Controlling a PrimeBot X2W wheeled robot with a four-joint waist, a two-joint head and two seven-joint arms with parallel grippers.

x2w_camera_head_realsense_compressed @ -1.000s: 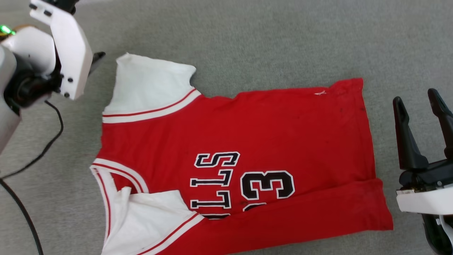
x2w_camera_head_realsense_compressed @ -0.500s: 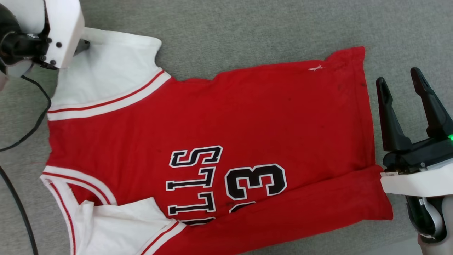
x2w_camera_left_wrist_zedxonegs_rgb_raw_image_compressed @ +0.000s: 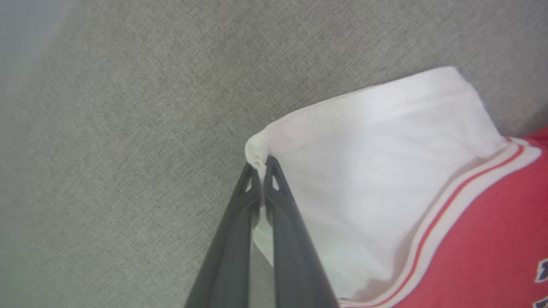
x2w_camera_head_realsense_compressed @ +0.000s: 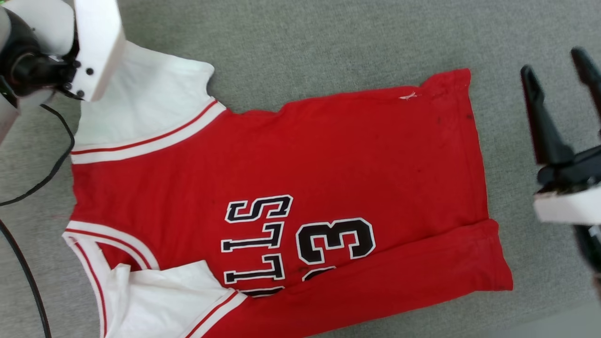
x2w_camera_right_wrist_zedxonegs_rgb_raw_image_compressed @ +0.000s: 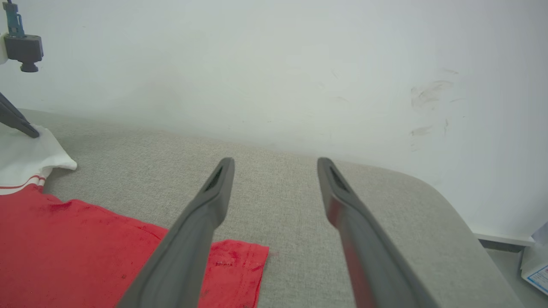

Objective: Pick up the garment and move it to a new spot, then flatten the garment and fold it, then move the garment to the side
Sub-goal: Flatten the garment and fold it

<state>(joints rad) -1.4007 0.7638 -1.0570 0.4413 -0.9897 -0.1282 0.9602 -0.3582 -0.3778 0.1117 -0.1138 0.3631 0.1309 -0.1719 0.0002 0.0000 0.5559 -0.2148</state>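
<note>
The red garment (x2w_camera_head_realsense_compressed: 291,178) lies spread on the grey surface, collar to the left and hem to the right. Its near long edge is folded over and covers part of the black print. The far white sleeve (x2w_camera_head_realsense_compressed: 150,103) lies flat. My left gripper (x2w_camera_left_wrist_zedxonegs_rgb_raw_image_compressed: 259,164) is shut on that sleeve's outer corner (x2w_camera_left_wrist_zedxonegs_rgb_raw_image_compressed: 257,149), under the pale forearm (x2w_camera_head_realsense_compressed: 96,47). The near sleeve (x2w_camera_head_realsense_compressed: 169,300) is folded inward. My right gripper (x2w_camera_head_realsense_compressed: 554,61) is open and holds nothing, off the hem's far corner (x2w_camera_right_wrist_zedxonegs_rgb_raw_image_compressed: 239,261) and apart from the cloth.
A black cable (x2w_camera_head_realsense_compressed: 51,164) trails over the grey surface (x2w_camera_head_realsense_compressed: 328,42) at the left. A white wall (x2w_camera_right_wrist_zedxonegs_rgb_raw_image_compressed: 274,64) stands behind the surface, whose rounded edge (x2w_camera_right_wrist_zedxonegs_rgb_raw_image_compressed: 449,201) drops off at the right. A small box (x2w_camera_right_wrist_zedxonegs_rgb_raw_image_compressed: 535,261) sits beyond it.
The head camera has shifted. My left arm came from beside the far sleeve onto its corner. My right gripper rose up the view, still open and now blurred.
</note>
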